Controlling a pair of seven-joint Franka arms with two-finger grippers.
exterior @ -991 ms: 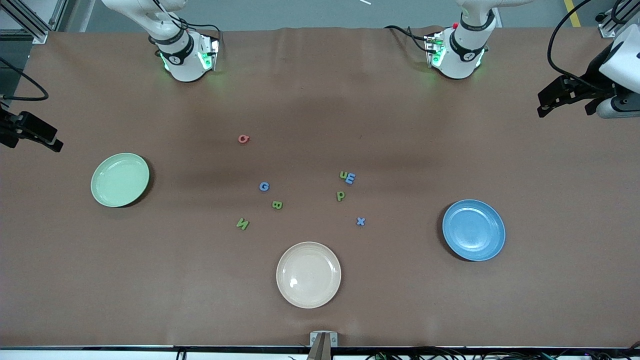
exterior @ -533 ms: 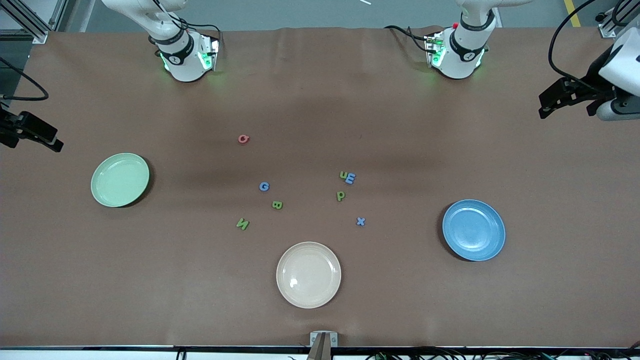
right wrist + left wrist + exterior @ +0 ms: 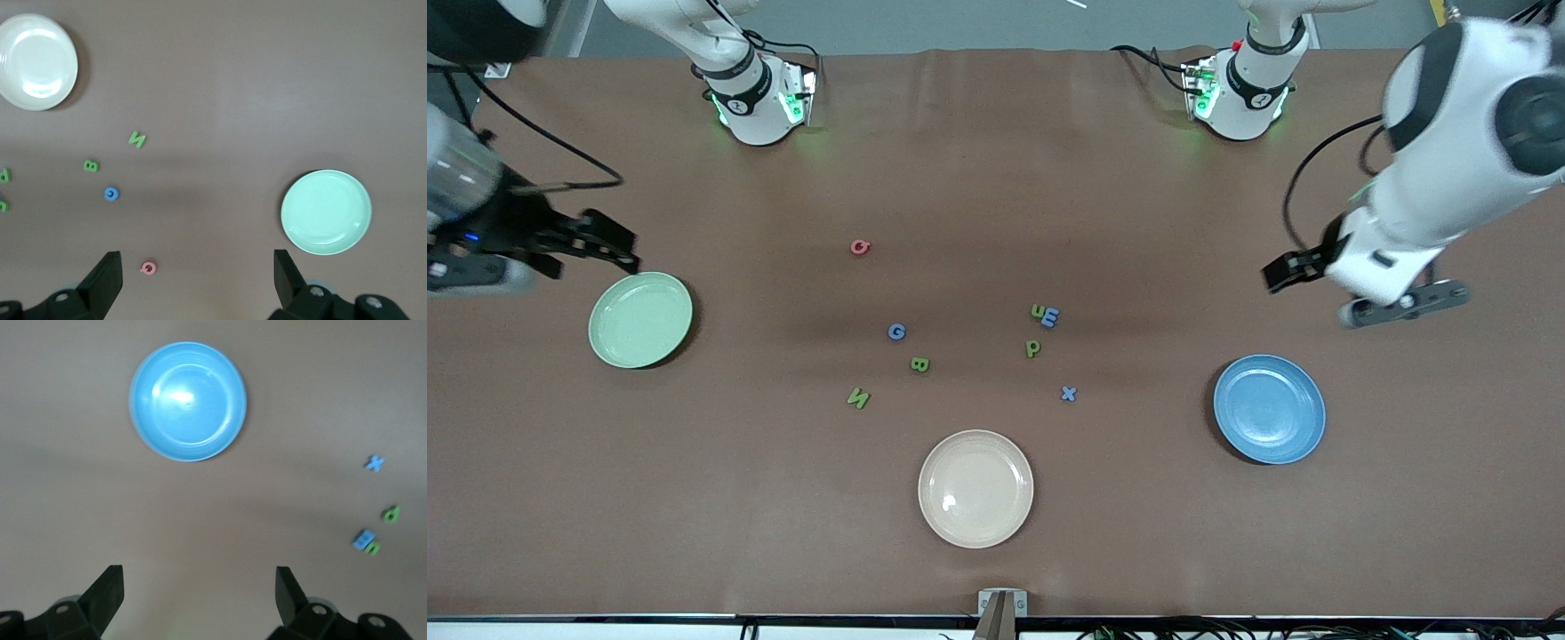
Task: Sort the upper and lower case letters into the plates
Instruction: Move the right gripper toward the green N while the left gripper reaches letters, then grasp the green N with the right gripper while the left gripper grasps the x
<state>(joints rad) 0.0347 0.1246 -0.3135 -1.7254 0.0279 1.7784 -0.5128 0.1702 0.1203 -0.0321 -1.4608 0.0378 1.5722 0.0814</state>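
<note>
**Eight letters unsorted, both target plates empty**

Both grippers are spread wide and hold nothing. The left gripper (image 3: 198,590) hangs over bare table just beside the blue plate (image 3: 1269,409), at the left arm's end. The right gripper (image 3: 197,273) hangs over the table close to the rim of the mint green plate (image 3: 640,319), at the right arm's end.

Neither plate holds a letter, nor does the cream-beige plate (image 3: 975,488), which lies nearest the front camera. All eight letters lie on the brown table (image 3: 996,551) between the two target plates: the pink letter (image 3: 859,247) farthest from the camera; the blue G (image 3: 896,332), green B (image 3: 919,364) and green N (image 3: 858,397) toward the right arm's end; the blue E (image 3: 1050,316) touching a small green letter (image 3: 1038,311), with the green p (image 3: 1032,348) and blue x (image 3: 1068,393) toward the left arm's end.

By this evidence, sorting has not begun; every pick and placement remains.
</note>
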